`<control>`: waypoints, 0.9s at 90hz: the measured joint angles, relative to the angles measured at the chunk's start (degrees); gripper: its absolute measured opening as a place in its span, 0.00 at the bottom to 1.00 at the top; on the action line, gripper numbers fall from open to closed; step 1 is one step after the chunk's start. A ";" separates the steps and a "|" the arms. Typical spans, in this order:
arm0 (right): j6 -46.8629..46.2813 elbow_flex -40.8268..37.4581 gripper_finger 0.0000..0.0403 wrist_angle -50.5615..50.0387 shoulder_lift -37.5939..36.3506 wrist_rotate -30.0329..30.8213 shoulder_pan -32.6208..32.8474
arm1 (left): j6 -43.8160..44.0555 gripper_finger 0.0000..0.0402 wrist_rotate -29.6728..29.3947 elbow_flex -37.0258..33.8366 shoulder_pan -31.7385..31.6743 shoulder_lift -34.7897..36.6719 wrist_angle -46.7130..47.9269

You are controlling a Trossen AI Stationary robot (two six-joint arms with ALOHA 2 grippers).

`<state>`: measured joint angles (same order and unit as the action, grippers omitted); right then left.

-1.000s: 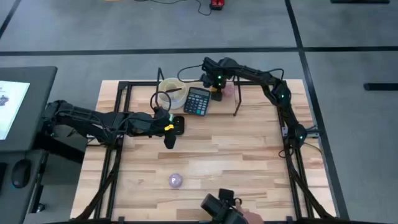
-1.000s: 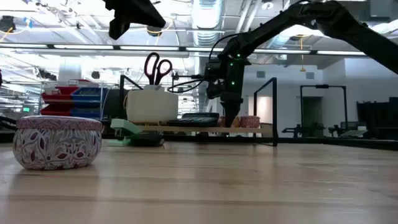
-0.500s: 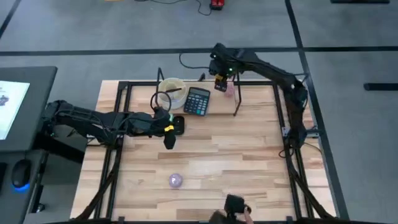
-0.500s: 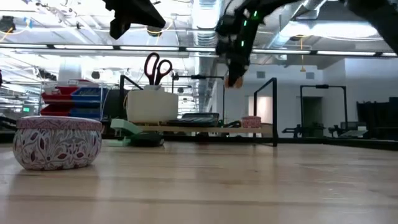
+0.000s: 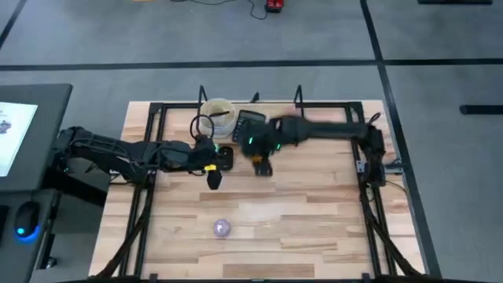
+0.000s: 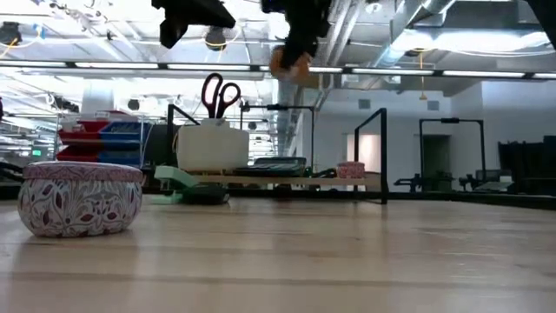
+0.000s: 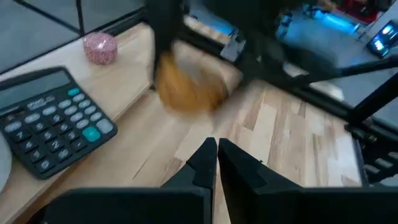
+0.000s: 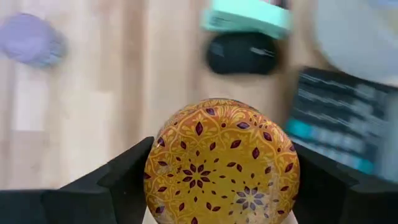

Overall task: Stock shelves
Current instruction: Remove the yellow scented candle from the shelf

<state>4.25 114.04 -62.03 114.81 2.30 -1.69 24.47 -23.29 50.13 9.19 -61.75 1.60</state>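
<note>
One orange patterned tin (image 8: 222, 162) sits gripped in the right pincer (image 5: 262, 163), high above the table (image 5: 314, 204); the left pincer (image 7: 211, 163) hovers clenched, empty. It should descend level onto free plank on the shelves (image 5: 314, 114), clear of the calculator (image 7: 53, 118) and pink tin (image 7: 100, 48).

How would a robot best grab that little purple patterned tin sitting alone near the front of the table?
From straight above, fingers closing across the round side wall of the purple tin. It is squat, stands upright with a flat lid, and has bare table all around it, so any side seems workable.

right gripper (image 5: 263, 167) with orange tin (image 8: 221, 163), now off the shelves (image 5: 271, 118), mid-table
</note>
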 joint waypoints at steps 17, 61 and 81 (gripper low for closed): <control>-5.22 0.02 0.69 5.28 6.72 -4.09 3.41 | 0.12 0.00 4.80 -0.33 1.06 0.63 1.19; -6.36 -0.09 0.69 17.18 11.59 -6.94 6.82 | 2.39 0.00 4.59 2.91 6.60 4.43 25.66; -2.11 -0.04 0.69 16.58 8.29 -6.90 7.68 | 2.67 0.00 2.30 2.89 6.85 5.93 36.64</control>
<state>2.14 113.99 -45.45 123.10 -4.60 5.99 27.14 -20.99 53.01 16.04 -55.82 38.24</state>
